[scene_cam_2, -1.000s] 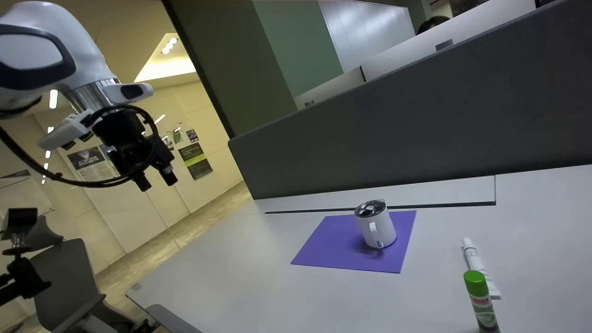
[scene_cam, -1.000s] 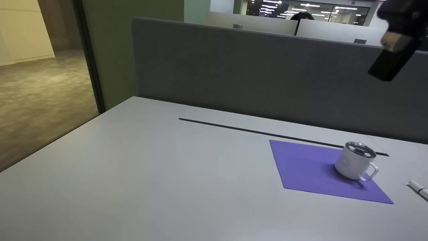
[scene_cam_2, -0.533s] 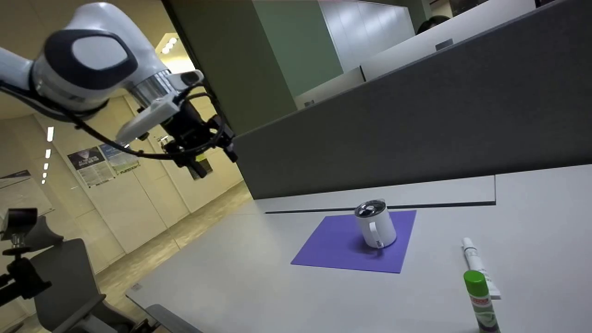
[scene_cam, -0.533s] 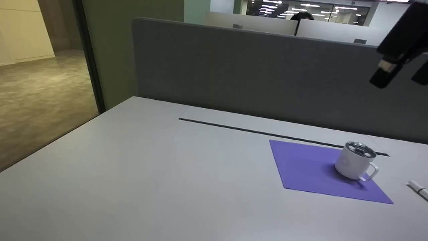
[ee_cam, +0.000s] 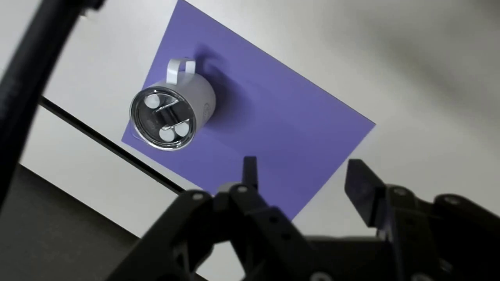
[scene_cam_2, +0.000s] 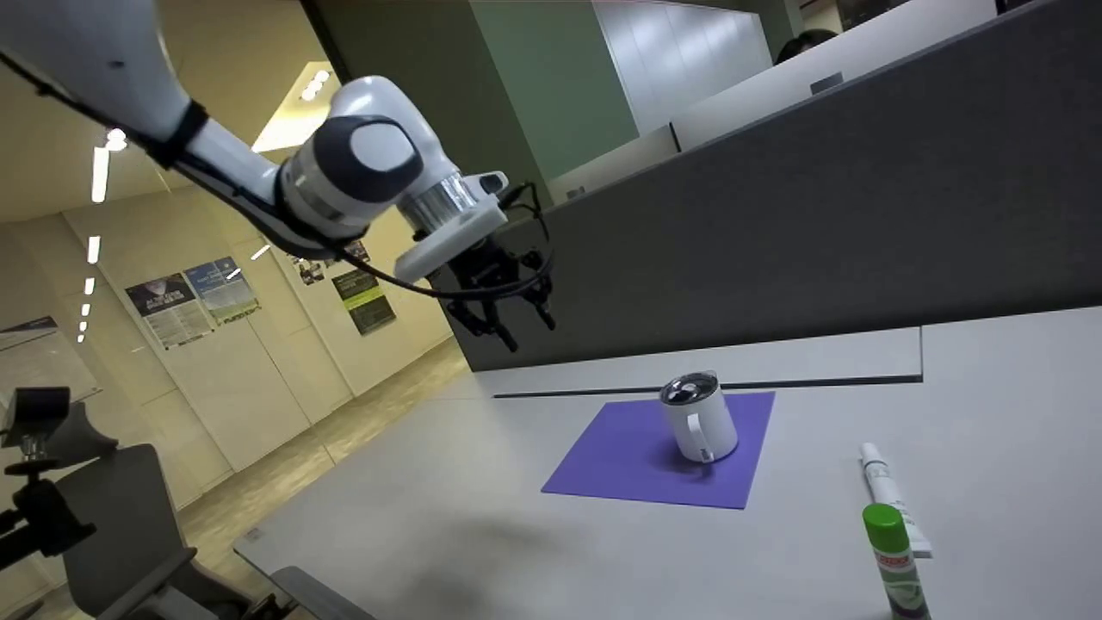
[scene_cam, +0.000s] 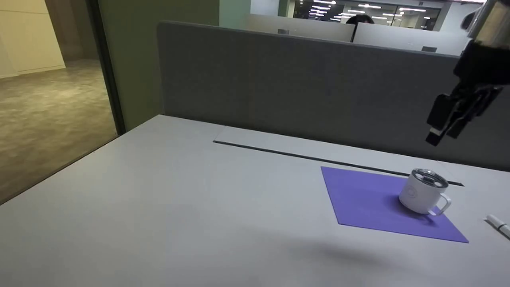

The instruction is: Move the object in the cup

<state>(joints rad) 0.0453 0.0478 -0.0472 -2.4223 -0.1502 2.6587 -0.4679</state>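
The cup (scene_cam: 418, 196) is a white mug with a handle and a clear, shiny-rimmed lid. It stands upright on the purple mat (scene_cam: 364, 193). It also shows in an exterior view (scene_cam_2: 710, 429) and at the upper left of the wrist view (ee_cam: 201, 95). Pale round spots show at the lid; I cannot tell whether anything lies inside. My gripper (ee_cam: 301, 168) is open and empty, above the mat and off to one side of the cup. It hangs in the air above cup height in both exterior views (scene_cam: 444, 137) (scene_cam_2: 531, 336).
A white tube (scene_cam_2: 885, 482) lies on the white table, and its end shows in an exterior view (scene_cam: 499, 225). A stick with a green cap (scene_cam_2: 895, 555) is near it. A dark grey partition (scene_cam: 299, 91) runs along the back. A dark slot (scene_cam: 279, 152) crosses the table.
My arm has swung in toward the mat and come lower, so the gripper is now nearer the cup. The cup, mat and tubes have not moved.
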